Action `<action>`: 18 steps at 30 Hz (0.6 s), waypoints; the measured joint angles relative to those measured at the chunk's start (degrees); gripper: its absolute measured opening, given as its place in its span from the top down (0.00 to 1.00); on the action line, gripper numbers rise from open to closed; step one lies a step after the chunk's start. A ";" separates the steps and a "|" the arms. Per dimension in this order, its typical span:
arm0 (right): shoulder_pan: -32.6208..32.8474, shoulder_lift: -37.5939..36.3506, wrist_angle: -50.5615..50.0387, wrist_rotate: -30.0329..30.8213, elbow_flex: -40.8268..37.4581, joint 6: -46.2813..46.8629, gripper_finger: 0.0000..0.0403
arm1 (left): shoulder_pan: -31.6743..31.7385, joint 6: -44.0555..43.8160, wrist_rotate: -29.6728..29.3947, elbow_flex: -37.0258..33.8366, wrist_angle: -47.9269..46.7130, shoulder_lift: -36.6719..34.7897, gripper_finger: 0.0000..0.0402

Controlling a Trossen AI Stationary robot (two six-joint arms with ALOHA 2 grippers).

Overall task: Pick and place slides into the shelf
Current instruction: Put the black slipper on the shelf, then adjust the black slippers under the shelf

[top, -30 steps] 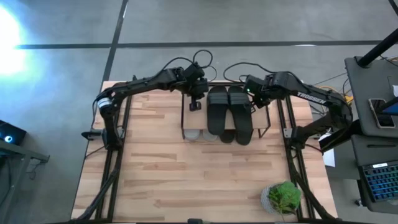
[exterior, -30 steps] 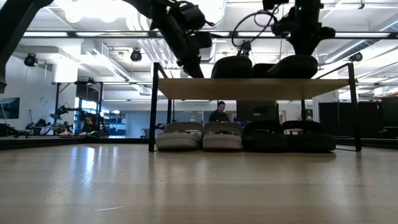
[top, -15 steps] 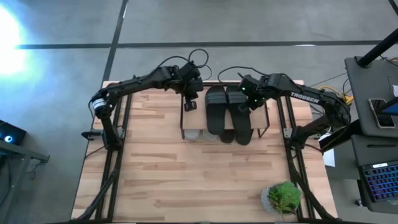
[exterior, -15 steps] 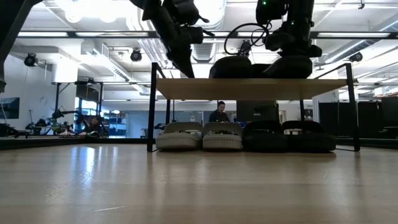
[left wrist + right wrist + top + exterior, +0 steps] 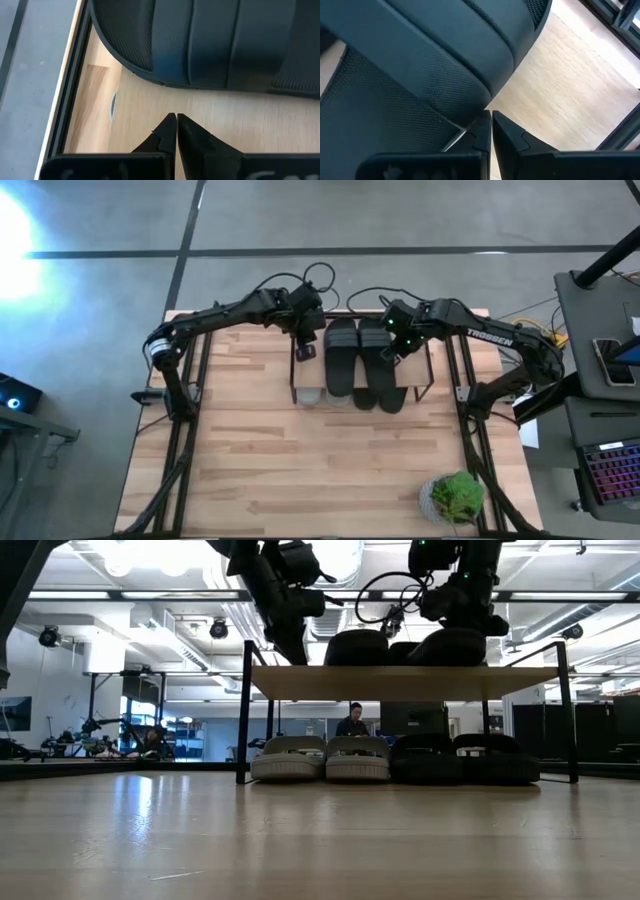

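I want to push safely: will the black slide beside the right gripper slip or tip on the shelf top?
The black slide probably slides rather than tips: it lies flat on the smooth shelf. Its front overhangs the board, so pushing forward might drop it. The right gripper is shut beside it.

black slides [image 5: 365, 360], light wood shelf [image 5: 400, 681] (grey pair [image 5: 322, 758] beneath)

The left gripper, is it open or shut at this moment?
Shut. In the left wrist view the two dark fingertips meet with no gap, beside the black slide on the shelf top, holding nothing.
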 joint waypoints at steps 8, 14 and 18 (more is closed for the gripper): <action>0.00 -2.80 -7.42 10.00 0.89 -0.36 0.98 | 0.06 -0.31 -2.03 0.00 -0.03 -0.79 1.00; 0.02 -9.81 -11.98 15.10 1.89 3.38 0.98 | 0.04 1.23 -3.19 0.90 -0.16 -4.64 1.00; -0.82 -14.05 -18.48 15.36 1.14 8.58 0.98 | 0.22 1.10 -3.42 0.81 -2.02 -7.95 1.00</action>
